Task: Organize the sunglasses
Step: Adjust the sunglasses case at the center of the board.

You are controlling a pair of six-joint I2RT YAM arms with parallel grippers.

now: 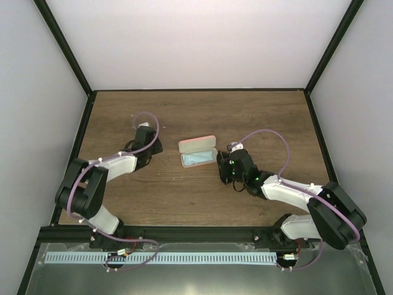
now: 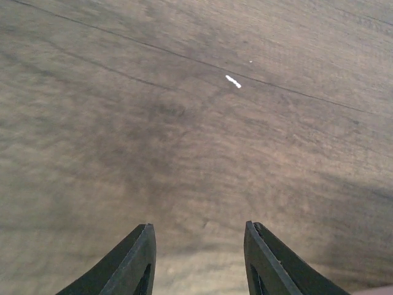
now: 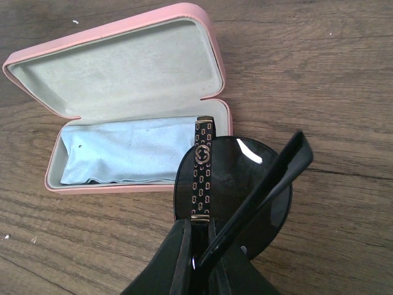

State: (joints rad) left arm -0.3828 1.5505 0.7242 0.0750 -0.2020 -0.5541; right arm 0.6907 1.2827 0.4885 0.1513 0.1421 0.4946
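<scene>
The sunglasses (image 3: 245, 178) have dark lenses and dark temple arms, one with a gold pattern. My right gripper (image 3: 206, 246) is shut on them and holds them just right of the open pink case (image 3: 123, 67), over its near right corner. A light blue cloth (image 3: 123, 150) lies in the case's lower half. In the top view the right gripper (image 1: 228, 167) is right beside the case (image 1: 198, 145). My left gripper (image 2: 196, 246) is open and empty over bare wood, left of the case in the top view (image 1: 147, 144).
The wooden table (image 1: 264, 117) is ringed by white walls and a dark frame. A small white fleck (image 2: 233, 81) lies on the wood ahead of the left gripper.
</scene>
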